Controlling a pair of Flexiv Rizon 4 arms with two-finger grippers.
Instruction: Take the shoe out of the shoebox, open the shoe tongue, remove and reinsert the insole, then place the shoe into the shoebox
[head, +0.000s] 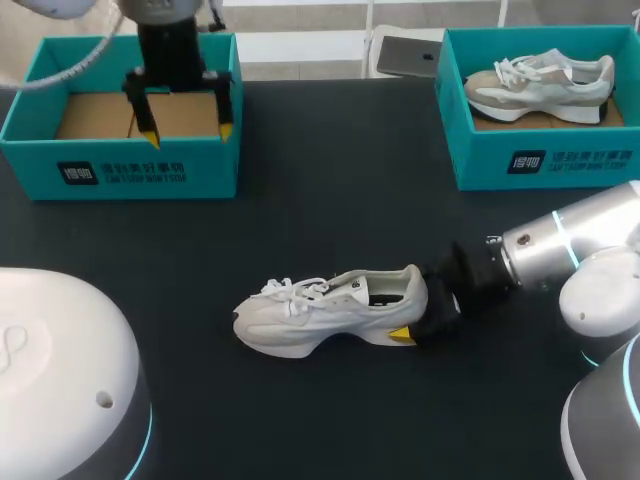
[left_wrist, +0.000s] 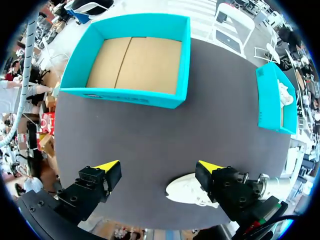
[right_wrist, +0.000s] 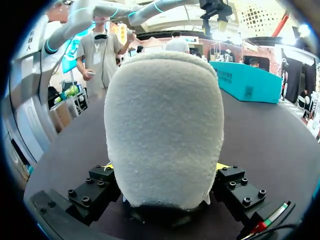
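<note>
At the middle of the table, the right gripper is clamped on the heel of the white sneaker, one finger on each side. The shoe sits on its sole, toe toward my left. The left gripper hangs spread wide, holding nothing, over the table in front of the empty teal shoebox. I'd pin that heel flat so the shoe can't skid, then bring the left in over the laces for the tongue.

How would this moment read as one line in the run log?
white shoe: on table | right gripper: shut on its heel | left gripper: open, above table in front of empty shoebox
</note>
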